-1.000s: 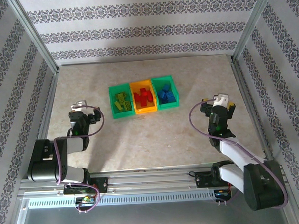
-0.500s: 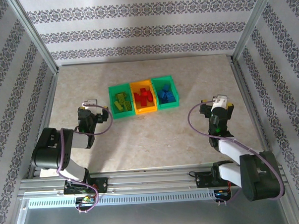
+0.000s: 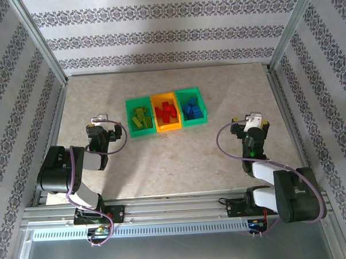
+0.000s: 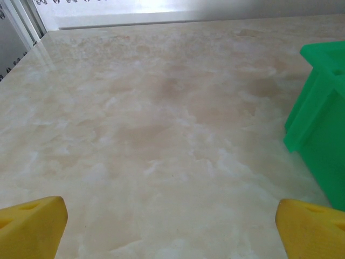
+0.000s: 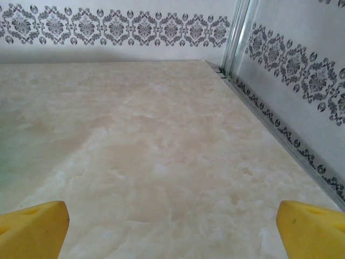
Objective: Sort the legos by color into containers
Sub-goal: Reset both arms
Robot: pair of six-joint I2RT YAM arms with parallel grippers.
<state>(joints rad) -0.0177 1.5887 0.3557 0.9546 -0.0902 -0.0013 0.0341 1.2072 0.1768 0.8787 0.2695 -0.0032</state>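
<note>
Legos [image 3: 166,111] in containers [image 3: 169,128], right of left gripper [image 3: 100,121]

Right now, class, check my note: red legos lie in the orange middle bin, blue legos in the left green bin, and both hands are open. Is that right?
One slip: the top external view shows the blue legos in the right green bin, not the left. The rest stands: red legos in the orange middle bin, left hand and right hand open.
</note>
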